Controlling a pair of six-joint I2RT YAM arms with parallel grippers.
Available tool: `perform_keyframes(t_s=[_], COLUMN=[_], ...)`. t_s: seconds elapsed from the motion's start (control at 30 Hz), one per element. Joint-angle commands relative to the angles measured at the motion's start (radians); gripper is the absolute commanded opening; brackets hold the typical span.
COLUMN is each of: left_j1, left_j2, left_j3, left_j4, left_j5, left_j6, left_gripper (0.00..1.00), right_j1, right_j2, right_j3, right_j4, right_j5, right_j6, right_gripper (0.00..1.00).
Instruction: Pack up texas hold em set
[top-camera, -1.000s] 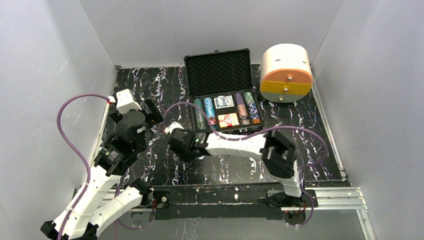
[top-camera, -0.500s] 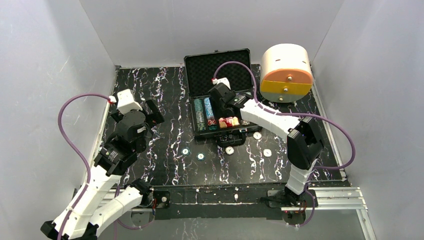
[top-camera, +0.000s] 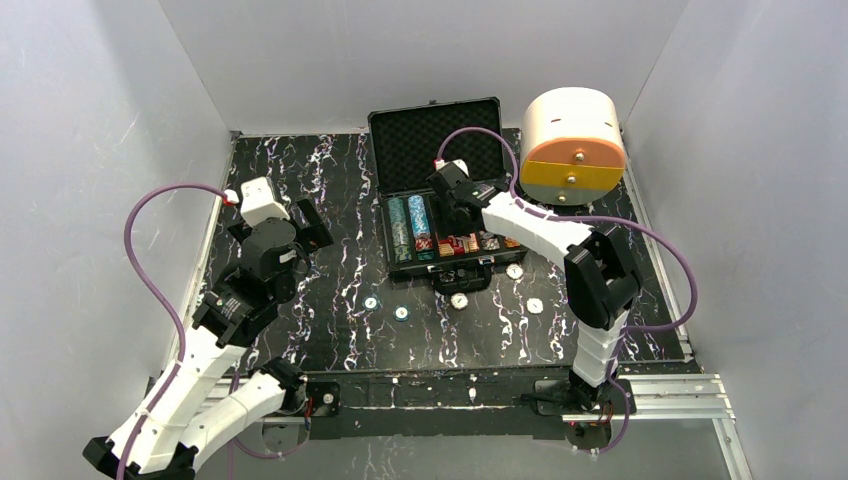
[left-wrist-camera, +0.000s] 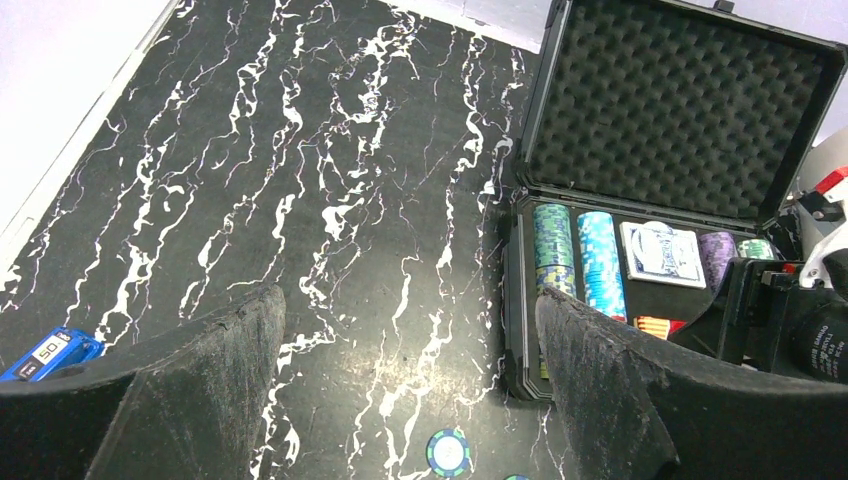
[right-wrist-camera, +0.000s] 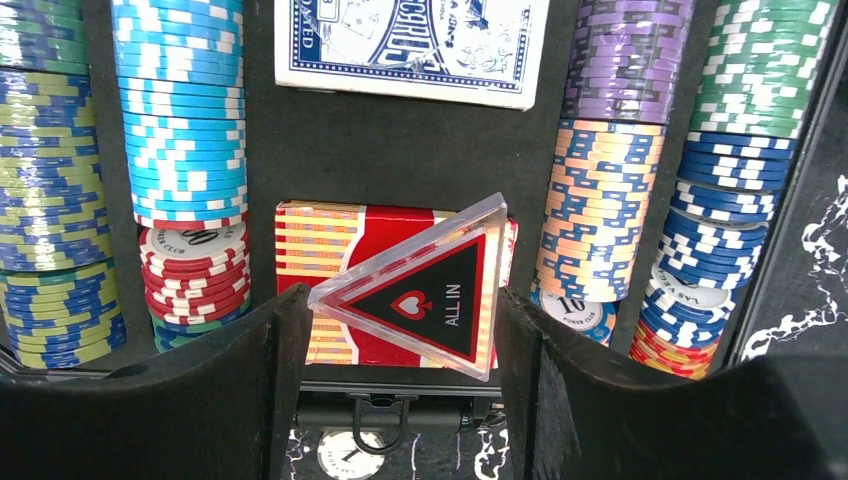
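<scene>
The black briefcase (top-camera: 436, 150) lies open at the back middle, its foam lid (left-wrist-camera: 690, 110) raised. Rows of poker chips (right-wrist-camera: 180, 110) flank a blue deck (right-wrist-camera: 410, 40) and a red deck (right-wrist-camera: 310, 240). My right gripper (right-wrist-camera: 400, 340) hovers over the case's near edge (top-camera: 462, 215), shut on the clear red triangle (right-wrist-camera: 430, 295) marked ALL IN, which hangs above the red deck. My left gripper (left-wrist-camera: 410, 390) stands open over bare table left of the case (top-camera: 312, 225), holding nothing. Several round buttons and chips (top-camera: 459, 300) lie loose in front of the case.
A white-and-orange cylindrical box (top-camera: 573, 145) stands right of the case. A small blue tool (left-wrist-camera: 50, 352) lies near the left wall. One loose chip (left-wrist-camera: 448, 452) sits just below my left fingers. White walls close in the table on three sides.
My right arm has swung from the table's left-middle up over the open case, carrying the triangle, then edged slightly right. The left arm has barely shifted.
</scene>
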Motion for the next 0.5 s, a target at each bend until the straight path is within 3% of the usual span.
perform_keyframes(t_s=[0.0,0.3,0.47], left_j1=[0.004,0.004,0.004], left_j2=[0.003,0.001,0.012], left_j3=[-0.004,-0.010,-0.008], left_j4=[-0.005,-0.002,0.001], left_j5=[-0.009,-0.011,-0.008], left_j6=[-0.012,-0.017,-0.013], left_gripper=[0.94,0.94,0.94], right_j1=[-0.008,-0.011,-0.012], right_j2=[0.015,0.050,0.056], right_j3=[0.005,0.026,0.044], right_j4=[-0.009,-0.063,-0.069], right_j5=[-0.056,-0.094,-0.094], right_j6=[0.009,0.012,0.006], right_gripper=[0.65,0.67,0.80])
